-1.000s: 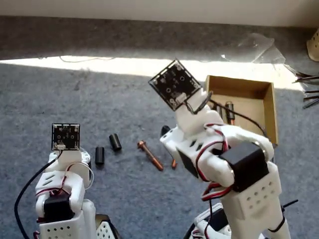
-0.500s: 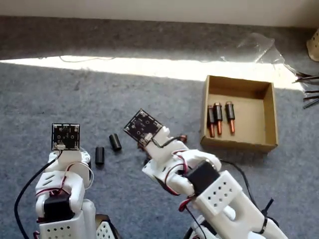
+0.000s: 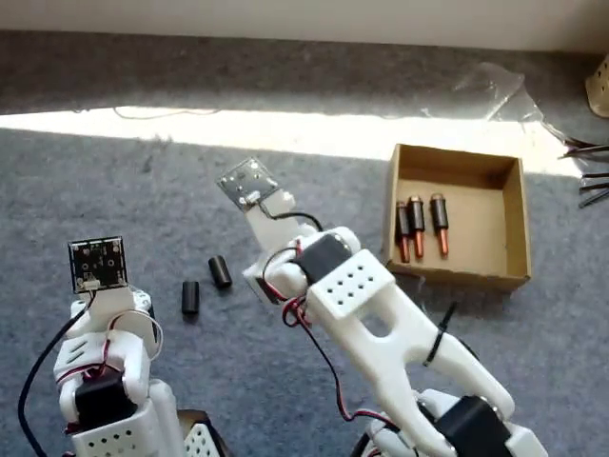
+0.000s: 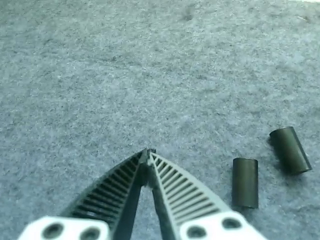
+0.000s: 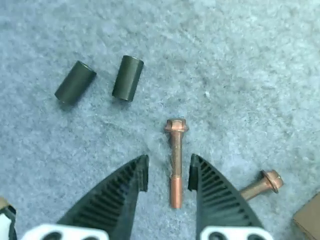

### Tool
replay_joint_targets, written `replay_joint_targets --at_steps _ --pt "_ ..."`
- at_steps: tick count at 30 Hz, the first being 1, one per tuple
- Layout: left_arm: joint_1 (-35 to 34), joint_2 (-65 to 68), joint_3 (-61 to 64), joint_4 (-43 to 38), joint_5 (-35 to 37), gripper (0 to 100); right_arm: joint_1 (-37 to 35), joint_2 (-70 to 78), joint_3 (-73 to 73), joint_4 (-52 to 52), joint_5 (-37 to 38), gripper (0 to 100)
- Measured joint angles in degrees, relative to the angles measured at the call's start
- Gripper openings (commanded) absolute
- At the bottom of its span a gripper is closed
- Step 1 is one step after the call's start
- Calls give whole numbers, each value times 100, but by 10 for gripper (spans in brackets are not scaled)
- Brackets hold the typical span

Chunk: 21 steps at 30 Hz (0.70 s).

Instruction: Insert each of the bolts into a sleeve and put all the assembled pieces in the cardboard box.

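Bolt lies flat below the right jaws, which stand open without gripping; the left jaws are closed and empty, near two sleeves.

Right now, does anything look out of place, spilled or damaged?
Nothing stands out: three assembled pieces lie in the box, two sleeves and two bolts loose on the mat, right gripper open over one bolt.

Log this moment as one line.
right gripper open over bolt | left gripper shut, empty | cardboard box holds three assembled pieces | two sleeves loose
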Motion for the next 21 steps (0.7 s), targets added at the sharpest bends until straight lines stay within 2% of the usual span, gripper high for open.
replay_joint_targets --at_steps 6,15,21 --pt "-26 0 0 0 0 10 -53 1152 -888 0 -255 193" --pt "-26 0 255 -466 -18 10 -378 2927 -2330 0 -316 192" --pt "-26 0 264 -466 -18 9 -378 3745 -3253 325 -1319 192"
